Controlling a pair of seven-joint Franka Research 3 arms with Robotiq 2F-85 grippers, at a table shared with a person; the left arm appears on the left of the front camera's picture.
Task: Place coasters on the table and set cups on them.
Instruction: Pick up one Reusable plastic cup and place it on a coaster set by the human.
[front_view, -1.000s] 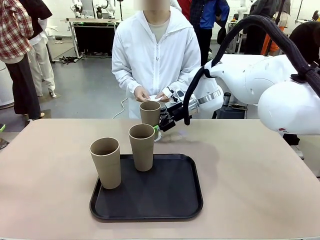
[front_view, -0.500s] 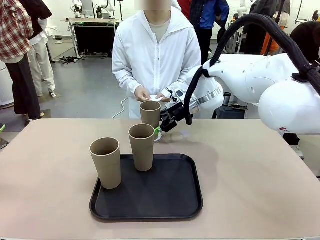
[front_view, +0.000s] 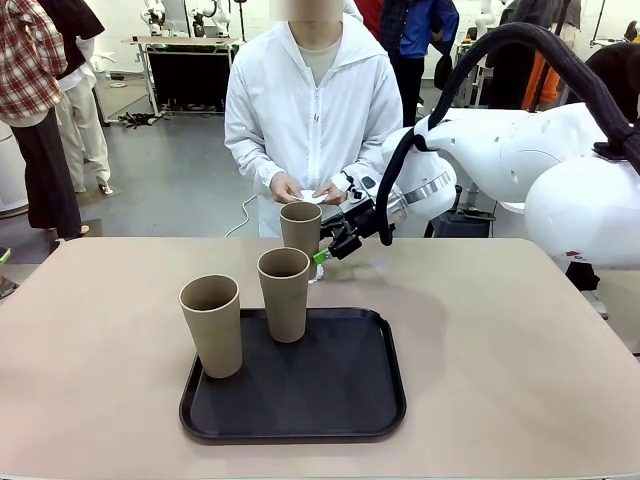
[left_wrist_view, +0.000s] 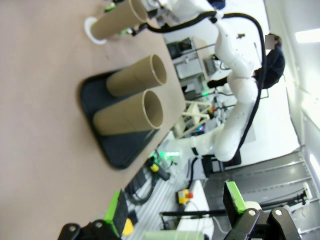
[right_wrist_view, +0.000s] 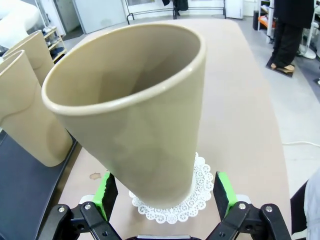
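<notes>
**Left to right.** My left gripper (left_wrist_view: 175, 212), well apart from the tray (front_view: 350, 400), stands wide open and empty. The left cup (front_view: 212, 325) and the middle cup (front_view: 284, 293) wait on the tray's left half. Just beyond the tray's far edge, on the table (front_view: 500, 350), the third cup (front_view: 300, 228) stands upright on a lacy white coaster (right_wrist_view: 201, 194). It is tan, matte and tapered, with the rim wider than the base. My right gripper (front_view: 330, 250) has drawn back slightly over the last second. Its jaws are spread wide either side of that cup, gripping nothing. By my judgement one cup is set and two remain.
</notes>
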